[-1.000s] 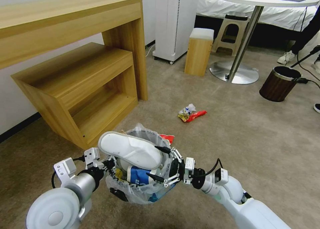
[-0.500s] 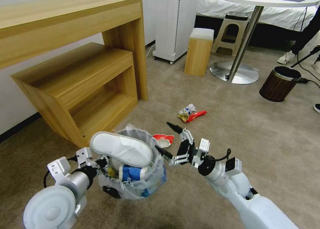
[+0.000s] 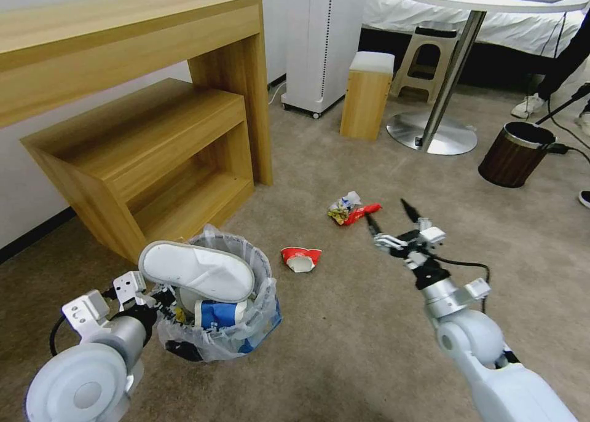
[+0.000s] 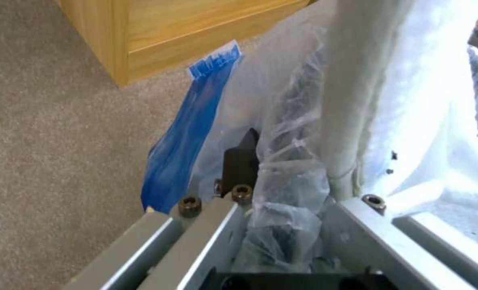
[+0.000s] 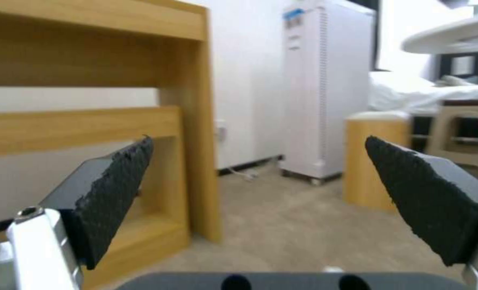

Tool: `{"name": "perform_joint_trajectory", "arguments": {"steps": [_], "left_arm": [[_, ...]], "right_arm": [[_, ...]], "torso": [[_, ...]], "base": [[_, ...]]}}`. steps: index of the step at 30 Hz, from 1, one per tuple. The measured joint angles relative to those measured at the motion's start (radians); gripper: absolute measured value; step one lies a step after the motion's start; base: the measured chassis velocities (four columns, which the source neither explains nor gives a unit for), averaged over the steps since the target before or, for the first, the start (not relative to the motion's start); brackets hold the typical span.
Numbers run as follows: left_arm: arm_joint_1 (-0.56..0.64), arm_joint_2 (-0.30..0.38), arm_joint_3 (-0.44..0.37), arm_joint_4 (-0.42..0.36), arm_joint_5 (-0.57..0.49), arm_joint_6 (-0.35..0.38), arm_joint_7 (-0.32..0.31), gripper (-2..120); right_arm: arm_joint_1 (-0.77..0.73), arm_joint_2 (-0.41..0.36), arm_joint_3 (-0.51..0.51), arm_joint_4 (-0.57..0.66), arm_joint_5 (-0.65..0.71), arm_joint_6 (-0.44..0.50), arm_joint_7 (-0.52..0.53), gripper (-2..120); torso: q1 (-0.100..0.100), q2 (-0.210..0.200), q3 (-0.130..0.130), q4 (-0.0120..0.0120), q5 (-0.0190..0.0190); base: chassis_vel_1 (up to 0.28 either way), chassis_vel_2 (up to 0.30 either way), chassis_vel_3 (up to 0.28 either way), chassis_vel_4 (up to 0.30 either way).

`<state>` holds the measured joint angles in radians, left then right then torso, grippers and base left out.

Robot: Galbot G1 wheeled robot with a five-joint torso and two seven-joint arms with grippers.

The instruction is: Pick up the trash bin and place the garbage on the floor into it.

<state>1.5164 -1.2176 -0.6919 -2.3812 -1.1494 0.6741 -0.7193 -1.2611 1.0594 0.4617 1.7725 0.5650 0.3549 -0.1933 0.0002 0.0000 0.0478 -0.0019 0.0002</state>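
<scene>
A: Where's the trash bin (image 3: 215, 324)?
B: Near the wooden shelf unit (image 3: 153, 164), left gripper (image 3: 161, 300) clamped on its bagged rim; a white slipper (image 3: 196, 271) lies across its top.
A: And the right gripper (image 3: 391, 220)?
B: Spread open, empty, above the carpet (image 3: 381, 348); near the red wrapper (image 3: 361, 212), crushed cup (image 3: 300, 258) between it and the bin.

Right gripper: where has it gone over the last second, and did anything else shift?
The right gripper left the trash bin rim and swung out, open, over the floor near the red wrapper. The left gripper carried the bin leftward. The crushed cup stayed put.
</scene>
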Motion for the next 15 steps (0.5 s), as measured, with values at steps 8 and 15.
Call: {"name": "perform_joint_trajectory", "arguments": {"steps": [8, 15], "left_arm": [[0.005, -0.001, 0.017, -0.005, 0.044, -0.011, 0.013, 1], [0.009, -0.005, 0.022, 0.000, 0.060, -0.024, 0.029, 1]], "right_arm": [[-0.041, 0.024, 0.031, -0.079, -0.005, 0.061, 0.006, 100], [-0.052, 0.029, 0.028, -0.082, -0.006, 0.081, -0.007, 100]], "torso": [[0.000, 0.000, 0.000, -0.0001, 0.0000], [0.000, 0.000, 0.000, -0.0001, -0.0002]], "base": [[0.000, 0.000, 0.000, 0.000], [0.000, 0.000, 0.000, 0.000]]}}
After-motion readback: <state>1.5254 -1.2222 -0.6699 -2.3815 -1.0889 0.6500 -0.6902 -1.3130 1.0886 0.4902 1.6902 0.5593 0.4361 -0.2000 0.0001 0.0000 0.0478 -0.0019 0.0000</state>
